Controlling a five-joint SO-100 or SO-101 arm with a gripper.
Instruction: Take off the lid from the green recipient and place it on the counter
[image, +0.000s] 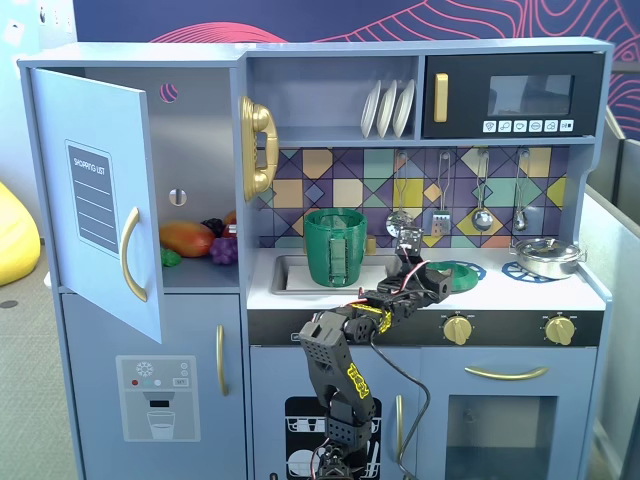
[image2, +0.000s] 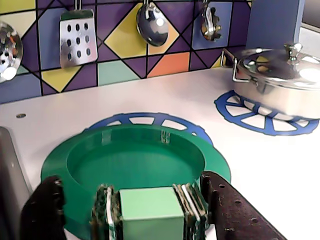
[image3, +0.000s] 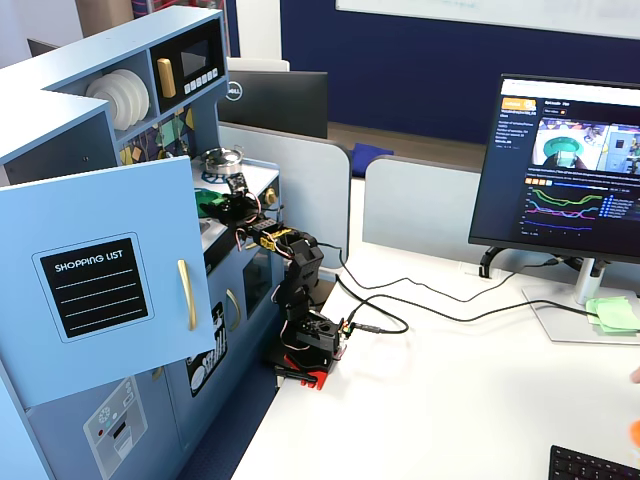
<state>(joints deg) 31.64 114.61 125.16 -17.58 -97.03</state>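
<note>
The flat round bright-green plastic lid lies on the white toy-kitchen counter, over a blue burner ring; the gripper, at its six o'clock edge, pinches the raised tab.

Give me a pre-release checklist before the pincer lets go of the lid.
1. The lid is off the green recipient: ok.
2. Lid over the counter, on the blue burner ring: ok.
3. Lid lying flat on the counter: cannot tell; it looks level in the wrist view.
4. Pincer shut on the lid's tab: ok.
5. Steel pot apart from the lid: ok.
</note>
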